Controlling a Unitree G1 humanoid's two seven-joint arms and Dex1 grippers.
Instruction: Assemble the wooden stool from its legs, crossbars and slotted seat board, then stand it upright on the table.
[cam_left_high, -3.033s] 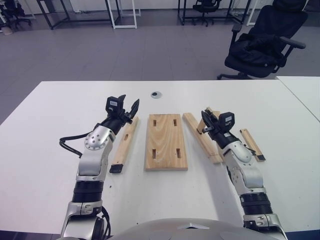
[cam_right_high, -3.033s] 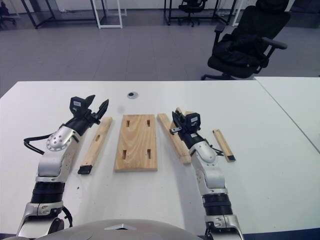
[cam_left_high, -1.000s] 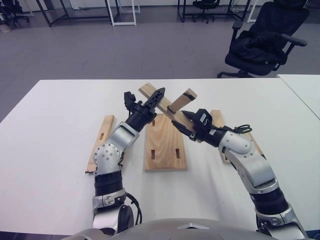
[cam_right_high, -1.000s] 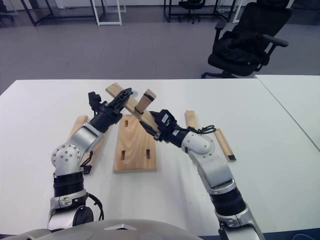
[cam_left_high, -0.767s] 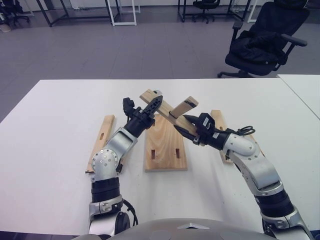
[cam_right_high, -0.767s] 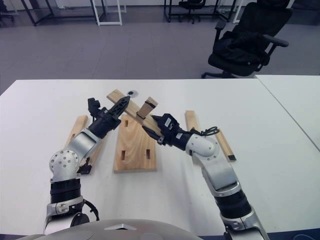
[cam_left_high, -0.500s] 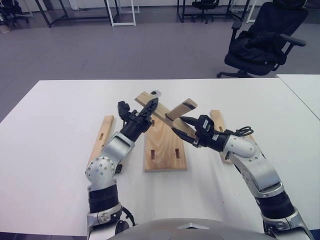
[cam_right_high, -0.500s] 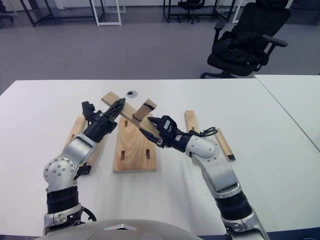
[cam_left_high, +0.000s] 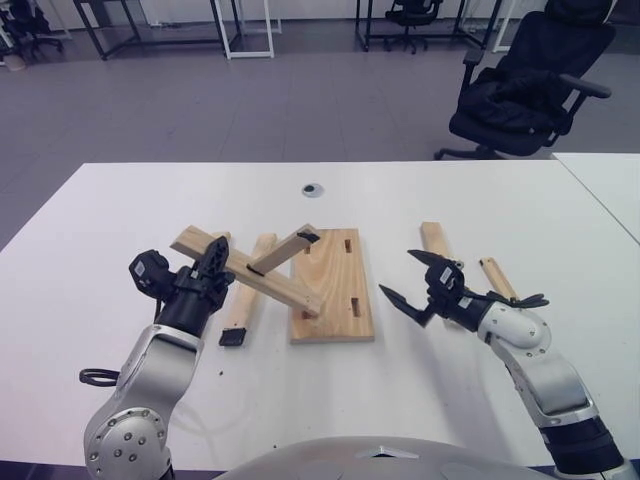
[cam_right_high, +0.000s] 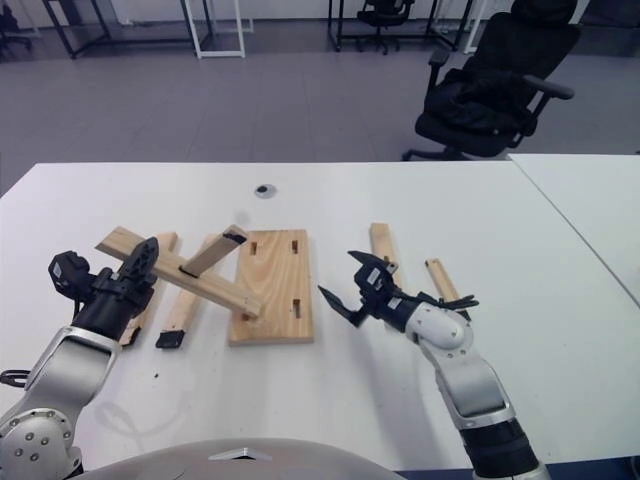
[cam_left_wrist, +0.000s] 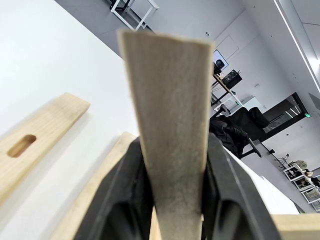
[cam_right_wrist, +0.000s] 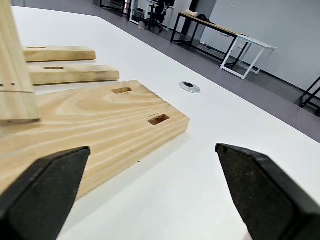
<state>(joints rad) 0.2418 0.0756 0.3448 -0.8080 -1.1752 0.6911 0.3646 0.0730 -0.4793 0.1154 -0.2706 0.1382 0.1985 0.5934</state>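
Over the left half of the table (cam_left_high: 100, 220), the left gripper (cam_left_high: 212, 268) is clamped on a leg (cam_left_high: 275, 285) near its left end, holding it slanted so that the other end dips to the near-left corner of the seat board (cam_left_high: 335, 290); whether that end touches the board cannot be told; a crossbar (cam_left_high: 283, 250) is seated in the leg and juts up and away, so the grip sits clear of the joint, probably to leave the crossbar's free end open for the next piece; the left wrist view looks along the held leg, pinched between both dark fingers (cam_left_wrist: 130, 195); the seat board lies flat at the table's middle with its slots facing up, likely so that parts can be pushed down into them; just left of it lies a loose leg (cam_left_high: 248, 290) with its black foot toward the robot, and a second loose leg (cam_left_wrist: 35, 142) lies beside that, both under the raised assembly; the right gripper (cam_left_high: 398, 275) hangs low just right of the board with its jaws spread wide and nothing between them, placed, it seems, to steady the board or take the next part; beyond it a third leg (cam_left_high: 433, 240) and a short crossbar (cam_left_high: 497, 278) lie near each other; judged from this, one joint is made and most of the assembly remains.
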